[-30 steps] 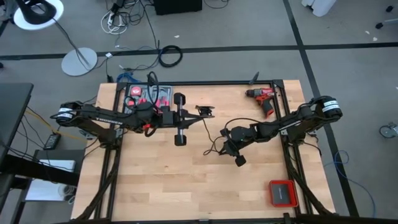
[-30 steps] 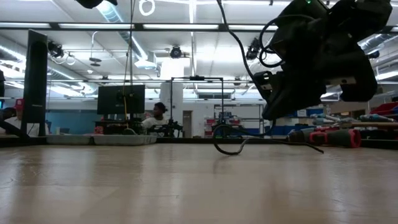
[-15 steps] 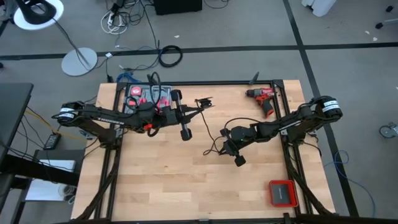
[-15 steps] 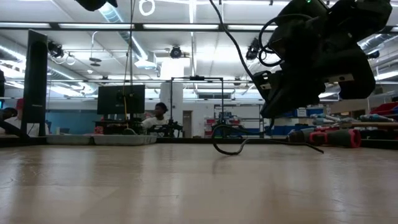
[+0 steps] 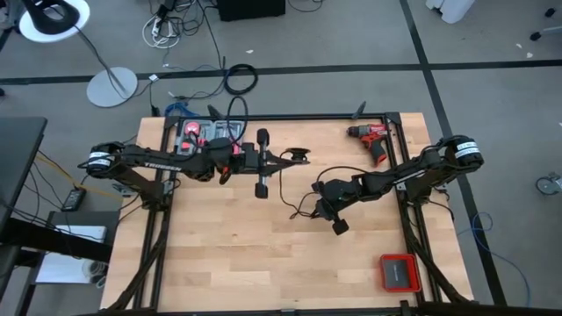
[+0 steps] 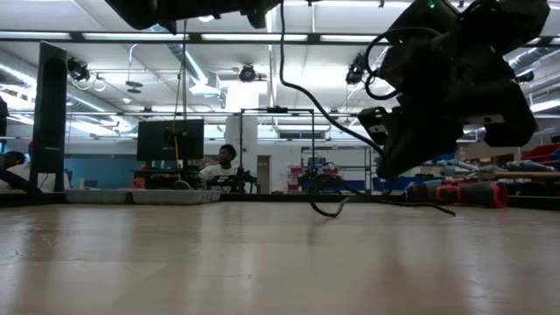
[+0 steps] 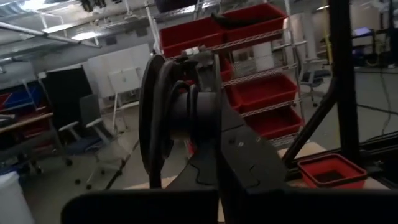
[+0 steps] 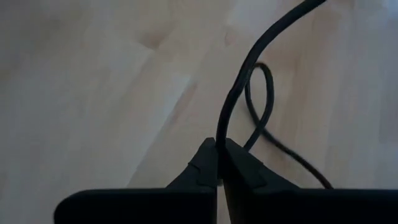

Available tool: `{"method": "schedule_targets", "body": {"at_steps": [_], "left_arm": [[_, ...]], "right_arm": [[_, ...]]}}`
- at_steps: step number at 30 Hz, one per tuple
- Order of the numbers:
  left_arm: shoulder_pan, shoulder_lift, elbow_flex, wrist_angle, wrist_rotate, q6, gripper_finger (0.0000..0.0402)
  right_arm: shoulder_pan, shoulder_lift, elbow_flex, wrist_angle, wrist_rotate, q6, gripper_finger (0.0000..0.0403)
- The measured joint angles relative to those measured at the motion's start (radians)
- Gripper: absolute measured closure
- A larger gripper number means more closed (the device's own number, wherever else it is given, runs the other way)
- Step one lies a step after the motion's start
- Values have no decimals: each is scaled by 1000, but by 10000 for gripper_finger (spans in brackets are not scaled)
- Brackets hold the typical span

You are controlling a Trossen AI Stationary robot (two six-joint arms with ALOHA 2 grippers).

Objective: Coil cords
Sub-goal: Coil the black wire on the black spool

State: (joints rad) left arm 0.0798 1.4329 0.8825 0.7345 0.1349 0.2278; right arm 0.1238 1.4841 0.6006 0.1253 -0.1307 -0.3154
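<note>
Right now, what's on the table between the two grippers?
In the high view, only the cord spans from the left gripper to the right gripper; beneath it, bare table.

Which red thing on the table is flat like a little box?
The red case near the table's front right corner. It lies flat and square, unlike the red drill at the back right and the grey tray of pink-red things at the back left.

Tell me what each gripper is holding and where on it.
The right gripper pinches the thin black cord partway along its length. The left gripper holds the cord's wound part.
</note>
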Motion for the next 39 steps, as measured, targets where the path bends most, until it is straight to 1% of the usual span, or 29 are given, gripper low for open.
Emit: {"method": "schedule_targets", "body": {"at_steps": [9, 12, 15, 19, 23, 26, 28, 32, 35, 39], "left_arm": [[-1, -36, 0, -31, 7, 1, 401], [-2, -77, 0, -124, 3, -14, 401], [-5, -123, 0, -245, -22, -36, 401], [-16, -167, 0, -403, -66, -80, 401], [-22, -192, 0, -545, -88, -128, 401], [-28, -203, 1, -608, -112, -145, 401], [-28, -226, 0, -686, -129, -151, 401], [-28, -270, 0, -776, -168, -158, 401], [-28, -306, 0, -826, -168, -186, 401], [-28, -334, 1, -923, -168, -237, 401]], "right_arm": [[0, -4, 0, -115, 47, 50, 398], [0, -21, 0, -158, 60, 68, 398], [0, -53, 0, -183, 65, 80, 398], [8, -101, 0, -213, 113, 76, 398], [8, -161, 0, -257, 157, 65, 398], [8, -212, 0, -298, 191, 63, 398], [8, -242, 0, -324, 210, 63, 398], [8, -301, 0, -371, 248, 62, 398], [8, -336, 0, -407, 280, 60, 398], [8, -376, 0, -405, 299, 43, 398]]}}
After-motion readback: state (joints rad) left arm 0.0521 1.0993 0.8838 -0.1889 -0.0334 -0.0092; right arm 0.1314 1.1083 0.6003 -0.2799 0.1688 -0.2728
